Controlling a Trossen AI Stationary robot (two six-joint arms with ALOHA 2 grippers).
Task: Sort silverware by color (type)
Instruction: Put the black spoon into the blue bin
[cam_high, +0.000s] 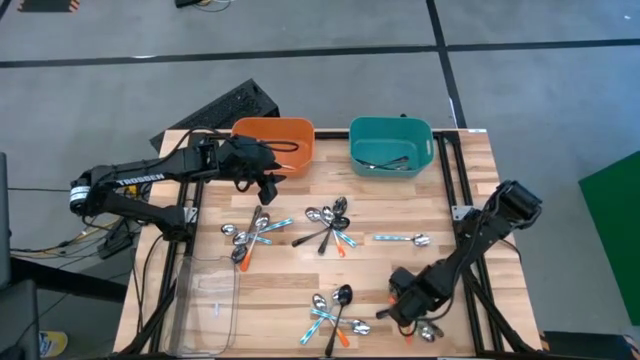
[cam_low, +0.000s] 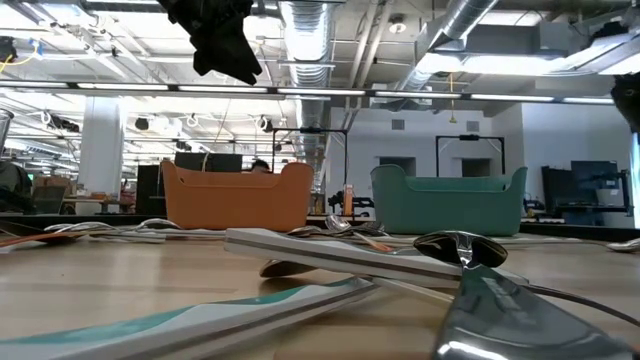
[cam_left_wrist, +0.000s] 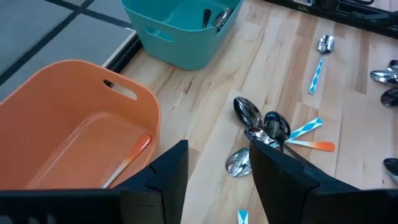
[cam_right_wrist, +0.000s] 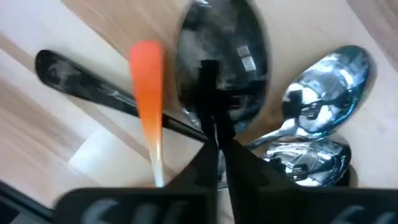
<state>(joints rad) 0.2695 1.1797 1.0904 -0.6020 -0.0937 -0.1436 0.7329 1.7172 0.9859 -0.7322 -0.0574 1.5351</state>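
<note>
Across the pale wooden slatted tabletop (cam_high: 470, 180) we see our right gripper (cam_high: 407, 310) pinched nearly shut on a dark black spoon (cam_right_wrist: 217, 68) at the front-right pile, its handle running back between the fingers, while our left gripper (cam_high: 262, 172) hangs open above the orange plastic bin (cam_high: 290, 135).

Two bins sit side by side at the far edge of the tabletop (cam_high: 470, 170), the left bin (cam_high: 274, 146) with one spoon inside, the right bin (cam_high: 391, 146) holding several. Spoon clusters spread across the middle: one pile (cam_high: 252, 232) left, another (cam_high: 330, 224) centre, a lone spoon (cam_high: 403, 239) to the right. A further pile (cam_high: 336, 314) lies near the front edge. Left end effector (cam_high: 262, 172) hangs beside the left bin; right end effector (cam_high: 412, 322) is down at the front right, on a small pile (cam_right_wrist: 311, 124) there.
</note>
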